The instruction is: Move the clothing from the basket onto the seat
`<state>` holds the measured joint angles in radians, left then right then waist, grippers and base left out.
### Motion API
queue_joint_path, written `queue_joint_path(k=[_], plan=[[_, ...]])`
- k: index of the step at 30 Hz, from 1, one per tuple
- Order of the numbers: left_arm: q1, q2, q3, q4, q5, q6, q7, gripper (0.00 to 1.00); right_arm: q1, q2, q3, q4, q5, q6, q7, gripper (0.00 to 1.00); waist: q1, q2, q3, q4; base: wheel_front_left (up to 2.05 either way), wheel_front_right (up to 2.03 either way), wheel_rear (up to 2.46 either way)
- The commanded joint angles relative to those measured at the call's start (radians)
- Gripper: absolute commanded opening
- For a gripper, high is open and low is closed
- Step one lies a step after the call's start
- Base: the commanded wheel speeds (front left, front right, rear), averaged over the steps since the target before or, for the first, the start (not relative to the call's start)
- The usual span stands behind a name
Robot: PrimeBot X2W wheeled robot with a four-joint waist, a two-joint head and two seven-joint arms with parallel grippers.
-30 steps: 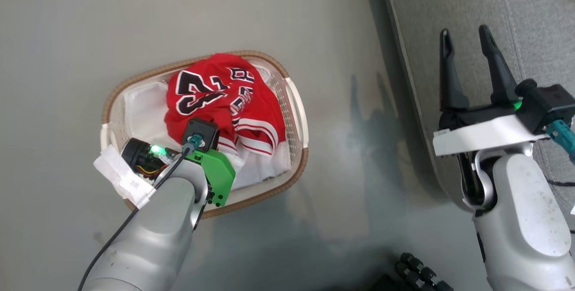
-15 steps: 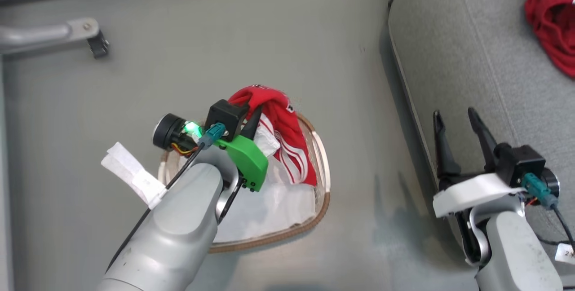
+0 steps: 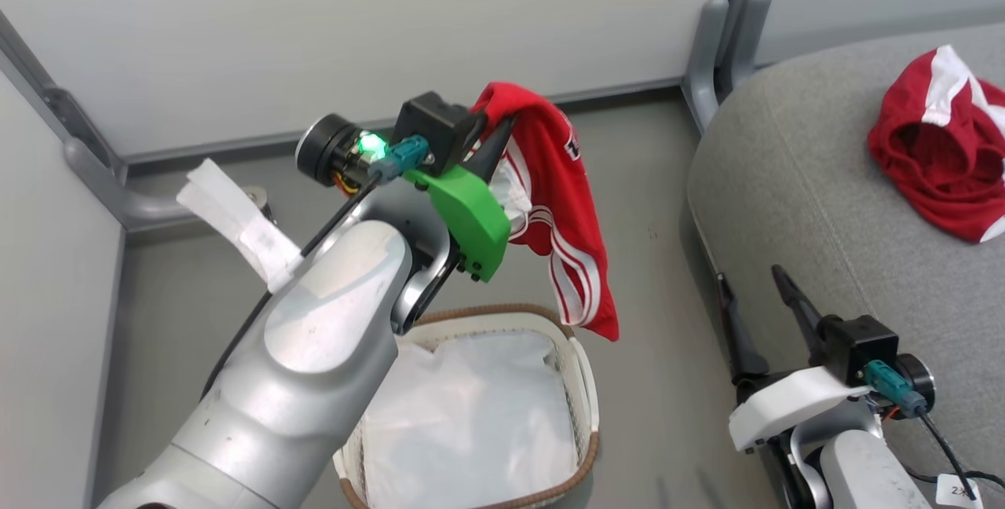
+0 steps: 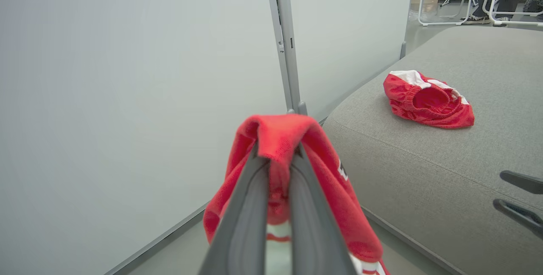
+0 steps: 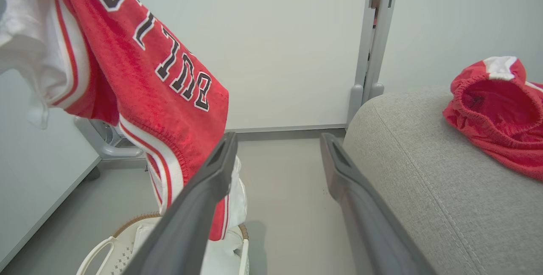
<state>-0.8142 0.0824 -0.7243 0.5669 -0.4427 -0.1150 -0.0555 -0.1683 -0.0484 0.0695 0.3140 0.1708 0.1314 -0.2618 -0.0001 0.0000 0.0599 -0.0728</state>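
Head view: the left gripper (image 3: 495, 132), jaws clamped on a fold of the red jersey (image 3: 565, 210), has hauled it up out of the basket (image 3: 585, 383), where it lay bunched a second ago. The jersey now hangs free above the rim, near the seat (image 3: 793, 203) but not over it. What shows inside the basket is white lining (image 3: 471, 415). The other red garment (image 3: 934, 155) already lies on the seat. The right gripper (image 3: 750, 277) is by the seat edge, jaws apart and empty. Judging by this, only the carry-over is left.
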Motion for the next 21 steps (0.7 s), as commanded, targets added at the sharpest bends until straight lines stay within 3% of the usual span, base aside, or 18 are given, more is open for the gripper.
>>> queue_joint_path(k=[1, 14, 21], plan=[[-0.023, 0.006, 0.002, -0.020, -0.013, -0.004, 0.017, 0.00, 0.014, -0.004, 0.015, -0.003, 0.008, -0.001, -0.005, 1.00, 0.0001, 0.0000, -0.076, 0.012, 0.00, 0.00, 0.00], [-0.115, -0.008, 0.027, -0.086, -0.077, 0.020, 0.133, 0.00, -0.045, -0.004, 0.241, -0.062, 0.038, -0.001, -0.005, 1.00, 0.0001, 0.0000, -0.098, 0.014, 0.00, 0.00, 0.00], [-0.135, -0.017, 0.018, -0.109, -0.087, 0.031, 0.157, 0.00, -0.139, -0.004, 0.335, -0.029, 0.039, -0.001, -0.005, 1.00, 0.0001, 0.0000, -0.099, 0.032, 0.00, 0.00, 0.00]])
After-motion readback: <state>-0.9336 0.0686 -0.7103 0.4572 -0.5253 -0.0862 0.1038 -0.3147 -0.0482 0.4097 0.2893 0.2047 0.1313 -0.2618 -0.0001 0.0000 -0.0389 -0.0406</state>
